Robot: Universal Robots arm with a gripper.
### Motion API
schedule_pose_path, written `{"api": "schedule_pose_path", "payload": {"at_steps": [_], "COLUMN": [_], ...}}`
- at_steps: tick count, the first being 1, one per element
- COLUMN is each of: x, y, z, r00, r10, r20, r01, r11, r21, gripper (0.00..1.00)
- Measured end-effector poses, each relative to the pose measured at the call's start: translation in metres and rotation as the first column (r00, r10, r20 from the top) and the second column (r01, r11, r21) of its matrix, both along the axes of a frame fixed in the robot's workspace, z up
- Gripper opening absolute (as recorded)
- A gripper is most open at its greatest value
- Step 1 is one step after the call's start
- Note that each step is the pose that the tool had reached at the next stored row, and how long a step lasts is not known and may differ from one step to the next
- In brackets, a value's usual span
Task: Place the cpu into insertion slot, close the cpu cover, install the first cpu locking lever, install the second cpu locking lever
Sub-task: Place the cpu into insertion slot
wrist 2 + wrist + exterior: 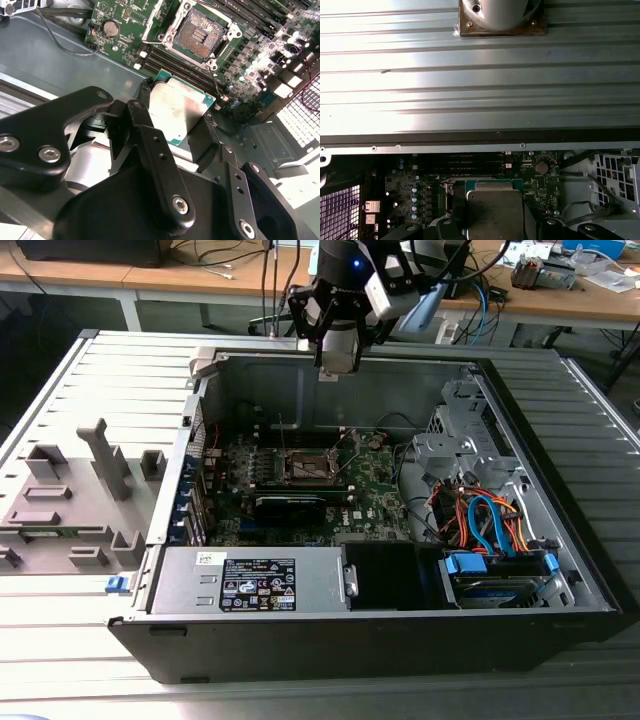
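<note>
The hand (175, 116) hangs over the open computer case (380, 640), pinching the cpu (182, 107) by opposite edges, well clear of the bare insertion slot (197, 32). It looks light, stiff and delicate underneath, so I'd grip the edges only.

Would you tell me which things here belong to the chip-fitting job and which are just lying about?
Job: chip, held by the gripper; socket on the green board.
Lying about: grey rack beside the case; power supply; coloured cables; coin battery.
</note>
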State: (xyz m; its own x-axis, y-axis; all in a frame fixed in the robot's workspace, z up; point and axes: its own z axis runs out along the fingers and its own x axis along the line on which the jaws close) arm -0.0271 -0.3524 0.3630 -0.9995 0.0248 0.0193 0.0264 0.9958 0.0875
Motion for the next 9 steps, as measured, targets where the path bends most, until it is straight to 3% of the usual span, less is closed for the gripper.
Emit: {"api": "schedule_pose_path", "payload": {"at_steps": [4, 6, 9], "x": [0.0, -0.0006, -0.0006], "y": [-0.0001, -0.0007, -0.0008], "z": [-0.0007, -0.0094, -0.01], "r00": [1.0, 1.0, 1.0], "r10": [0.0, 0.0, 0.0], "r20": [0.0, 0.0, 0.0], "r01": [0.0, 0.0, 0.0], "r11": [1.0, 1.0, 1.0], "r21": [0.0001, -0.0002, -0.0004], "gripper": [0.55, 0.55, 0.55]}}
